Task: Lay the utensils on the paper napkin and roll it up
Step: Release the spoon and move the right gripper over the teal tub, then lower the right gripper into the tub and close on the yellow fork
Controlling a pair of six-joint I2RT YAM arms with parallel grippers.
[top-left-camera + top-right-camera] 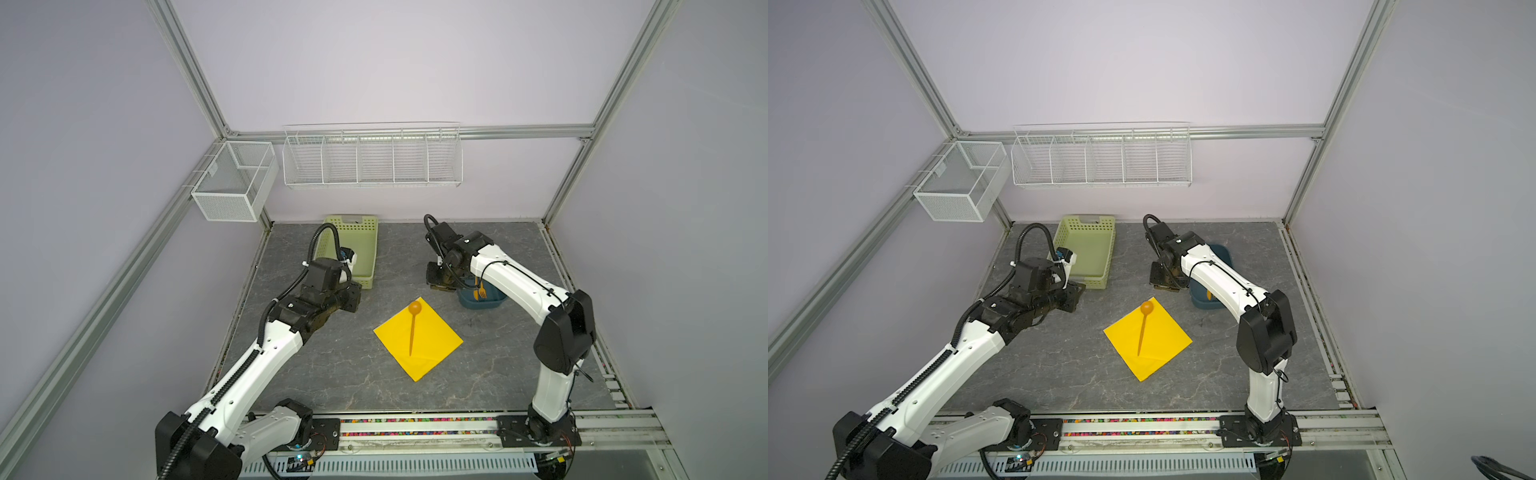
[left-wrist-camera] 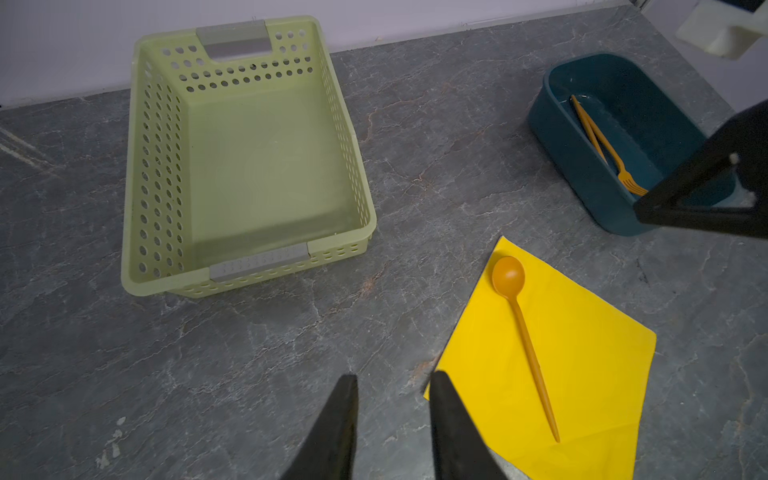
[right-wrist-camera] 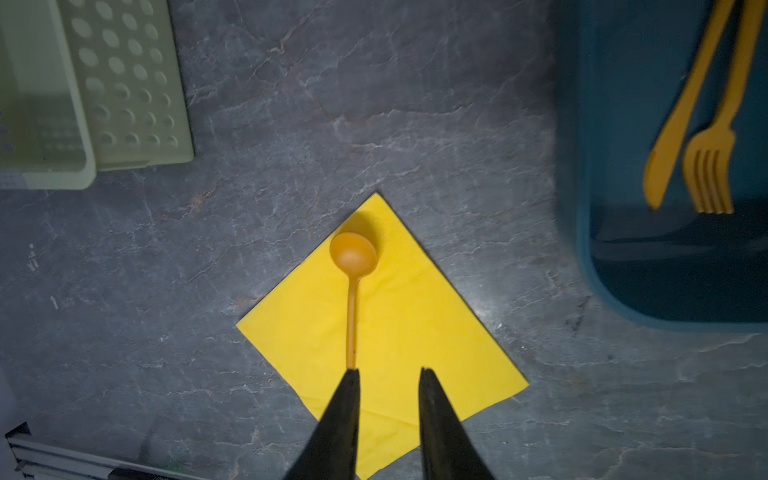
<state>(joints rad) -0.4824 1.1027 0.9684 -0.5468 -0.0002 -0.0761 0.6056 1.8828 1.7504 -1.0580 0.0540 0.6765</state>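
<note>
Grey marbled tabletop carried the paper napkin, and on it you saw the spoon lying flat, its bowl at the napkin's far corner and its handle reaching past the middle. Beyond the napkin to the right, the fork and knife lay side by side in the blue tub, and the green basket stood beyond it to the left. Your left gripper hung left of the napkin and your right gripper just beyond its far corner, both with jaws parted and nothing between them.
</note>
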